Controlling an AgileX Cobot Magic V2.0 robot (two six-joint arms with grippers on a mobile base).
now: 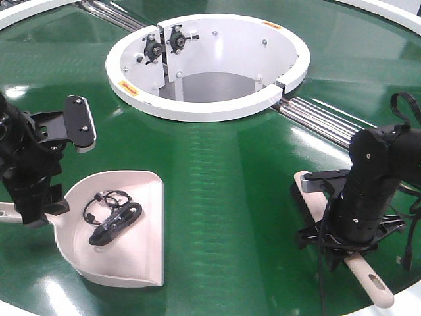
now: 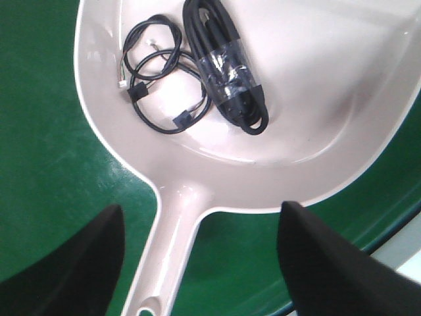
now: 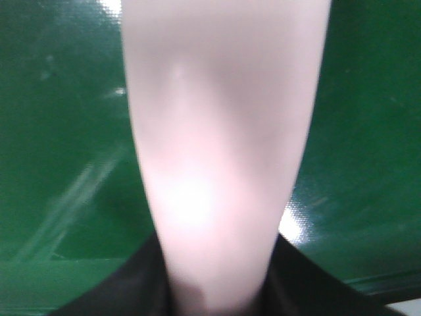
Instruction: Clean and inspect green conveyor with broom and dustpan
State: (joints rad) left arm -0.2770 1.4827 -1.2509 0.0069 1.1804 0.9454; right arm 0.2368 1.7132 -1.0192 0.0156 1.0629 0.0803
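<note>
Front view overlooks green conveyor; left wrist close above dustpan; right wrist, blurred, seemingly against broom.

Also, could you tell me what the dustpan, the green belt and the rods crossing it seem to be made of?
The dustpan looks like moulded beige plastic, smooth with soft highlights. The green conveyor seems a rubbery or PVC belt: glossy, mirroring lights, faintly ribbed. The rods look like bare metal, silvery with bright streaks.

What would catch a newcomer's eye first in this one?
A big white ring sits top centre of the green conveyor. At lower left, the beige dustpan holds coiled black cables, the open left tool straddling its handle. At right, the right tool grips the broom lying on the belt.
</note>
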